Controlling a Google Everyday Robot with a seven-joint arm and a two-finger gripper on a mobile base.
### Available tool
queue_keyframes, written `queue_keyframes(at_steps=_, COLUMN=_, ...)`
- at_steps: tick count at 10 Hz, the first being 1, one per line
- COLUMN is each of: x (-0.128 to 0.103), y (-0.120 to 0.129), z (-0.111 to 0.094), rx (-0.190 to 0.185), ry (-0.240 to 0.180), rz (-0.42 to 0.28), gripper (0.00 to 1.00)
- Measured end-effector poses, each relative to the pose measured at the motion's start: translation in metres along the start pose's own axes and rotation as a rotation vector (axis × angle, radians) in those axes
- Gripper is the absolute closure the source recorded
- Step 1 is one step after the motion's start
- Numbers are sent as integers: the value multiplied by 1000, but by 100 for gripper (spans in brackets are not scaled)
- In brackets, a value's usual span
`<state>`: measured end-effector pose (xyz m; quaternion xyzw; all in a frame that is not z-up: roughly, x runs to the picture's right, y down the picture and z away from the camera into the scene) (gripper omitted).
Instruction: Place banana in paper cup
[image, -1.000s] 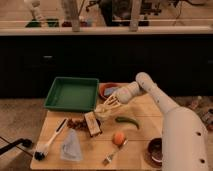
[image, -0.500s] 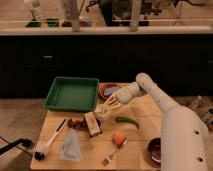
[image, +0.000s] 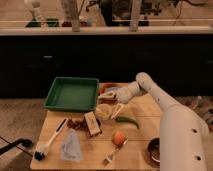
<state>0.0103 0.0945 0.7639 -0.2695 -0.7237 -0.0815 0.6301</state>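
The whitish paper cup (image: 103, 111) stands on the wooden table (image: 135, 155) just in front of the green tray's right corner. My gripper (image: 115, 106) reaches in from the right on the white arm and hangs right over and beside the cup's right rim. A small pale yellow shape, which is one of the gripper's open fingers, sits at the gripper's upper left side, above the cup. The gripper is open and holds nothing. The gripper leaves the cup's far rim in view.
A green tray (image: 72, 93) lies at the back left, with an orange bowl (image: 104, 87) behind the gripper. A green pepper (image: 128, 121), a round orange fruit (image: 119, 138), a dark brown bowl (image: 154, 150), a snack bar (image: 92, 124), a clear bag (image: 70, 147) and a brush (image: 47, 142) lie on the table.
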Motion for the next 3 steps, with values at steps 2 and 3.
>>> queue_keyframes(at_steps=2, x=-1, y=-2, z=-1, rx=7, ry=9, rz=-7, gripper=20)
queue_keyframes(at_steps=3, x=-2, y=-4, z=-2, rx=14, ry=17, rz=-13, gripper=20)
